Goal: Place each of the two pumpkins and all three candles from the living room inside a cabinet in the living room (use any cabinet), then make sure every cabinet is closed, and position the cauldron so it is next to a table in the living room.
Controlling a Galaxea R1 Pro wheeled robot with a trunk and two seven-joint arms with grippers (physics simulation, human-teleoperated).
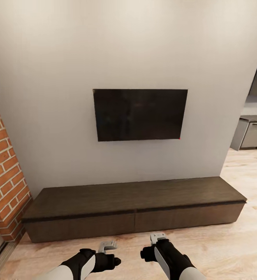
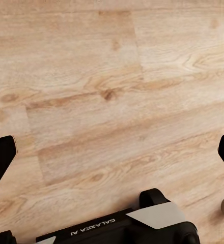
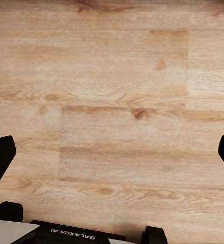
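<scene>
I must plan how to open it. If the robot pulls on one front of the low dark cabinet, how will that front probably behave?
The cabinet fronts look flat and handle-less, so a pincer would likely slip; the dark gap under the top seems the only edge to hook. The unit is long and sits on the floor against the wall, so it probably stays put. Both pincers, left and right, are open and empty.

One cabinet (image 1: 134, 208) with two fronts sits at six o'clock. One television (image 1: 140, 114) hangs above. Two grippers: left gripper (image 1: 107, 245), right gripper (image 1: 158, 237).

"GALAXEA AI" reads upside down on the left gripper (image 2: 112, 152) body, and again on the right gripper (image 3: 112, 152) body
</scene>
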